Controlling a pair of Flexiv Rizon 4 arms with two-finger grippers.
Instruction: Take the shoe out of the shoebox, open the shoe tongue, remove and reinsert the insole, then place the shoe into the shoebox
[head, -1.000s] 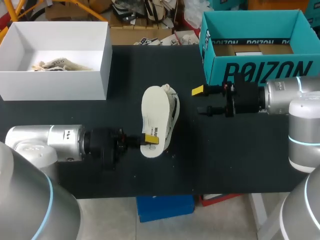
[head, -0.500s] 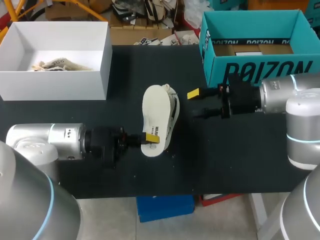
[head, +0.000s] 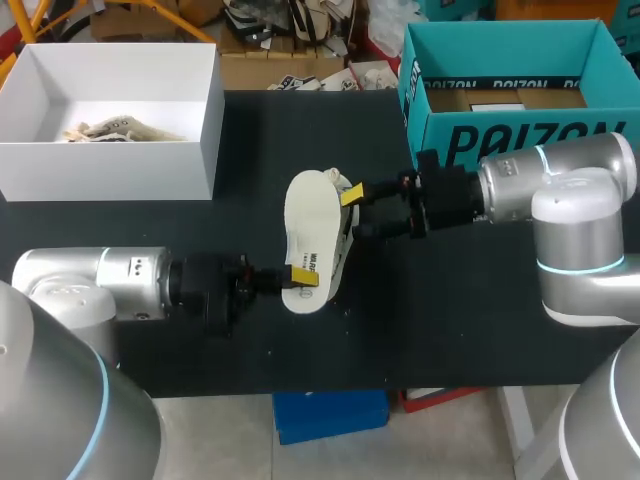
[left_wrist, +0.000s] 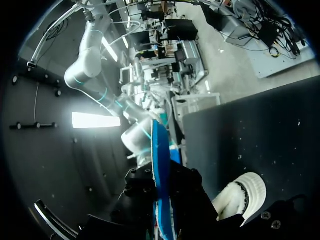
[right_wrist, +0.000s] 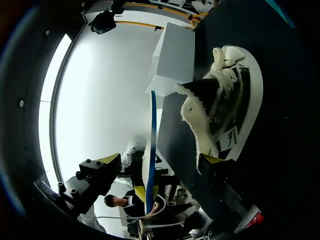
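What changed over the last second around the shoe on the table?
The right gripper moved left, from beside the teal box to the shoe, and is open at the insole held above the shoe. The left gripper stayed shut on the insole, and the shoe did not shift.

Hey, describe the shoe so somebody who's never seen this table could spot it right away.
Start at the black table; near its middle, between the white shoebox and the teal box but nearer the robot, lies the shoe. It's the only footwear there, upright on its sole, partly hidden under the cream insole held above it.
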